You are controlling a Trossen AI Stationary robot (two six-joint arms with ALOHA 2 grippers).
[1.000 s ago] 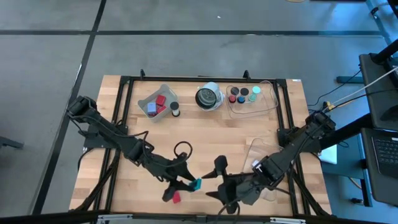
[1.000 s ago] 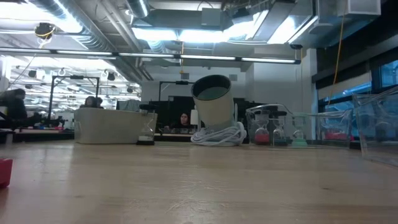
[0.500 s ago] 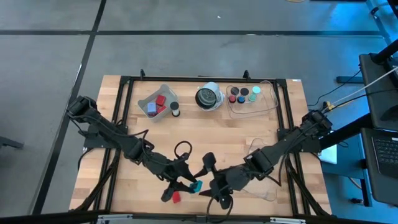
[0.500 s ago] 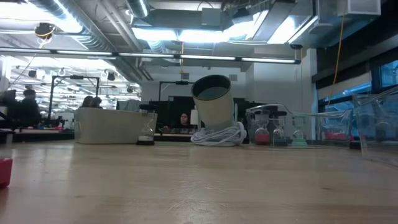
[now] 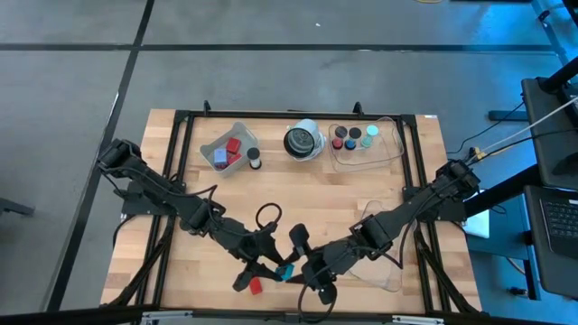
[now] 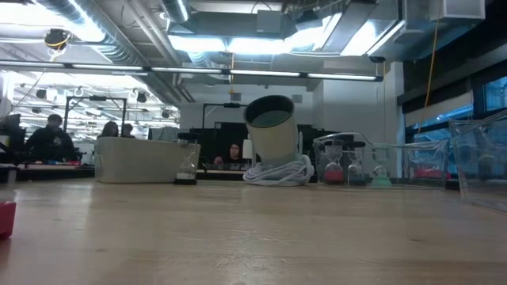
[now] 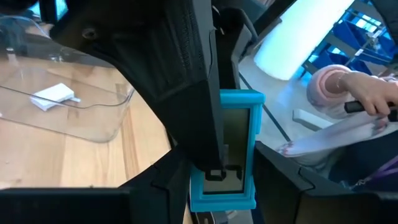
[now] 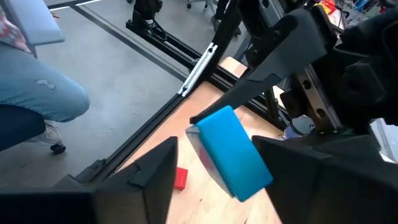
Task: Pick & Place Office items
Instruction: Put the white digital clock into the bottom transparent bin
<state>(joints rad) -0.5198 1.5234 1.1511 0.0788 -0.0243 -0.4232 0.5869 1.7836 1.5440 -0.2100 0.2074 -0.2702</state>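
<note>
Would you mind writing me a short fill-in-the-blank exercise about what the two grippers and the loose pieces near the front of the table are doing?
1. The left gripper is shut on a ____ block.
2. The right gripper has its fingers on either side of the block that the ____ gripper holds.
3. On the wood near that block lies a small ____ block.
4. The round caps sit in a clear ____ at the table's far side.

Missing words: teal; left; red; tray

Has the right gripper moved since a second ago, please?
Yes. In the high view the right gripper has travelled leftward across the table, away from the clear tray at the near right, up to the teal block held by the left gripper.
</note>
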